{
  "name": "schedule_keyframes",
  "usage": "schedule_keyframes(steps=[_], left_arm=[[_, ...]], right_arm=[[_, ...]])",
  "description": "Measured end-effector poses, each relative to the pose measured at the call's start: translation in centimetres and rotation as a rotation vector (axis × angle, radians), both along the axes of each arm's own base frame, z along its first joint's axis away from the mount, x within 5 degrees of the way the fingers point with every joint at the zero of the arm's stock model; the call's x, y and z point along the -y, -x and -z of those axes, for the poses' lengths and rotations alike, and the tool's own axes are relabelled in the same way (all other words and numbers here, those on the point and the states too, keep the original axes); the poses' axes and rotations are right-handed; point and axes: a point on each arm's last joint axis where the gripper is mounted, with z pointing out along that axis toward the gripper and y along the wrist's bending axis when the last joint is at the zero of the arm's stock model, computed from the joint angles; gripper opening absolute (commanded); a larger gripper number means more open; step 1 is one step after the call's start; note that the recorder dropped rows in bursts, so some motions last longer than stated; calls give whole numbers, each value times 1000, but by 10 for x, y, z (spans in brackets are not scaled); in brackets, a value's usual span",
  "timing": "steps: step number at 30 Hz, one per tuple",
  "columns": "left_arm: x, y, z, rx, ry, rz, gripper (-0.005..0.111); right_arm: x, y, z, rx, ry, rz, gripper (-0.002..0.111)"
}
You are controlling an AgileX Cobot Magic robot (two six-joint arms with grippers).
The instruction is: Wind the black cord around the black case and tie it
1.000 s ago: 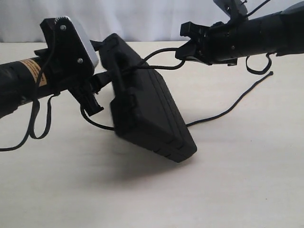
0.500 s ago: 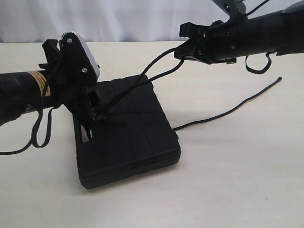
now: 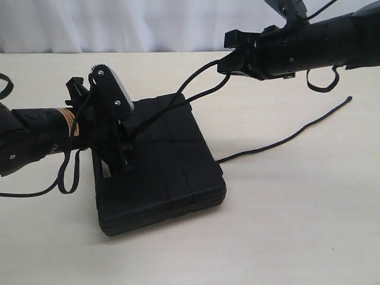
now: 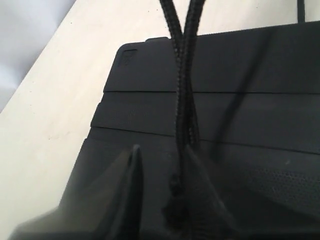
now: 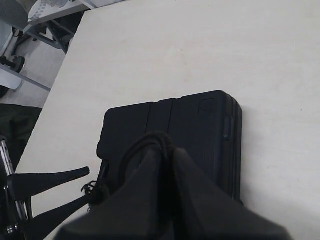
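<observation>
The black case (image 3: 172,172) lies flat on the table, ribbed lid up. My left gripper (image 3: 123,155) hovers low over its left part, partly open; in the left wrist view (image 4: 161,150) the frayed knot (image 4: 175,205) rests against one finger, not pinched. Two strands of the black cord (image 3: 196,77) rise from there to my right gripper (image 3: 227,59), which is shut on the cord above the case's far side. In the right wrist view (image 5: 168,151) the cord (image 5: 150,137) loops over the fingertips above the case (image 5: 200,125). The free end (image 3: 285,139) trails right on the table to its knob (image 3: 349,98).
Thick smooth arm cables (image 3: 65,175) hang in loops under the left arm and the right arm (image 3: 320,83). A pale backdrop (image 3: 178,24) closes the far side. The right wrist view shows the table's edge (image 5: 65,65) with furniture beyond it.
The case, lifted and tilted a second ago, has dropped flat onto the table. My left arm has sunk lower and its jaws have partly closed. The right gripper has held still.
</observation>
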Motion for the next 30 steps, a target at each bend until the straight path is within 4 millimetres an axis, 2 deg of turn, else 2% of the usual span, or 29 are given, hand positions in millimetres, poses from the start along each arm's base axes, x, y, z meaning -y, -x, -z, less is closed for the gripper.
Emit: schedule_keyframes(steps=[9, 13, 15, 17, 21, 25, 30], left_arm=[[18, 8, 0, 19, -47, 127, 29], [19, 8, 0, 29, -48, 136, 30], [19, 7, -1, 40, -40, 137, 34], [20, 6, -2, 55, -28, 141, 43], [22, 4, 9, 41, -35, 154, 55], [23, 2, 18, 45, -48, 166, 55], [17, -5, 17, 59, 29, 43, 55]], right_arm=[[0, 0, 0, 6, 4, -5, 4], [0, 0, 0, 6, 4, -5, 4], [0, 0, 0, 6, 4, -5, 4], [0, 0, 0, 7, 5, -6, 4], [0, 0, 0, 7, 5, -6, 4], [-1, 1, 0, 3, 2, -13, 4], [-1, 1, 0, -1, -2, -22, 4]])
